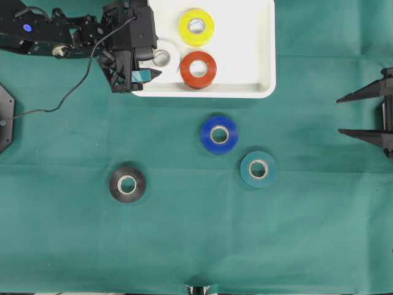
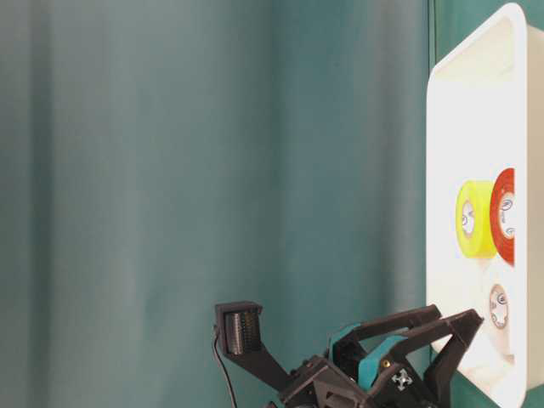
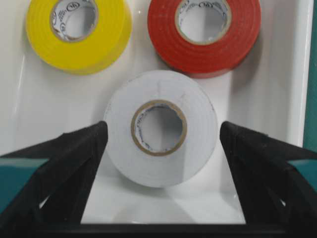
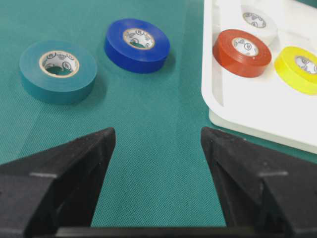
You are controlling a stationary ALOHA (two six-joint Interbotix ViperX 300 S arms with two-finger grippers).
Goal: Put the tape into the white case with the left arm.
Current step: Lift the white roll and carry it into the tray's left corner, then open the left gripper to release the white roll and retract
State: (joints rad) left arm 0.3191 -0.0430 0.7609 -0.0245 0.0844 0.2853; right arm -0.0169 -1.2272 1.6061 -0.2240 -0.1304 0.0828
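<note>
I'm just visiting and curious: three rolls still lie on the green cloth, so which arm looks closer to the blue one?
Probably the left, though the right's open hand faces the blue roll. The left hand stands open over the white case.

We are counting six tape rolls (image 1: 219,134), one white case (image 1: 245,67) and two grippers (image 1: 140,67).
</note>
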